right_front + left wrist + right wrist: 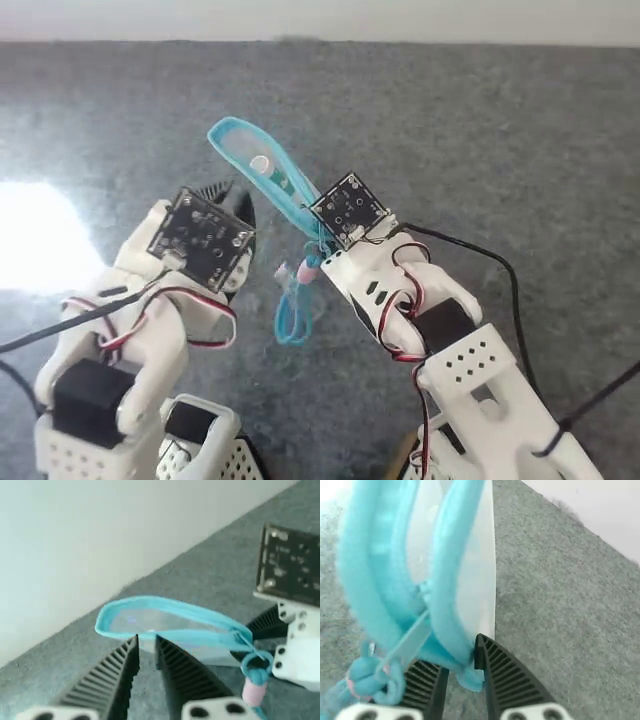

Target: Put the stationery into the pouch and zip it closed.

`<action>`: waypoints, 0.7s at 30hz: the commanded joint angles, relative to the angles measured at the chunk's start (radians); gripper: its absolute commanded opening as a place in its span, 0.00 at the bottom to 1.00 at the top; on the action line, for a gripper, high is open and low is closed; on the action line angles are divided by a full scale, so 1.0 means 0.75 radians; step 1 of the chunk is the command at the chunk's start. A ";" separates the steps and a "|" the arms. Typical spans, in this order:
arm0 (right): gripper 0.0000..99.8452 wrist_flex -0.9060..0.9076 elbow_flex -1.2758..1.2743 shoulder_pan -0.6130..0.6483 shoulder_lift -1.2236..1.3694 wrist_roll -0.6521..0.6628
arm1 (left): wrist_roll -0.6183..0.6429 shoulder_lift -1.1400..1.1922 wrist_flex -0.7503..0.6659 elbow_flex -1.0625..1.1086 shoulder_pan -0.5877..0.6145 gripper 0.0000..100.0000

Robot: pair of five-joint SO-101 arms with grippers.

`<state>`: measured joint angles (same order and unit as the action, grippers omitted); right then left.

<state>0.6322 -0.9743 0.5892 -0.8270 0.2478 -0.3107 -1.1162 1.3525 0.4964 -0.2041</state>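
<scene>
**Pouch held up, zip not yet closed**

The right end effector (465,662) is clamped on one end of a clear pouch (245,150) with blue trim, holding it up above the grey desk (500,120). The pouch mouth gapes open in a loop. The zip cord (293,312) dangles near the gripped end. A small pale item shows through the pouch, but I cannot tell whether all the stationery is inside. The left end effector (146,642), jaws narrowly apart and holding nothing, sits just beside the pouch's edge. Zipping appears to be what is left.
</scene>
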 commanded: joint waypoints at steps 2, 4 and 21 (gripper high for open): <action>0.01 0.038 0.098 0.005 0.036 -0.018 | 0.000 -0.153 0.133 0.048 -0.004 0.28; 0.01 0.099 0.178 0.007 0.036 -0.020 | 0.000 -0.274 0.137 0.128 -0.037 0.27; 0.01 0.189 0.278 0.009 0.036 -0.053 | 0.055 -0.559 -0.411 0.907 -0.215 0.28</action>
<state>0.7656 -0.8347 0.5831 -0.7917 0.2217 -0.2892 -1.5198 1.0902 1.1807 -0.3590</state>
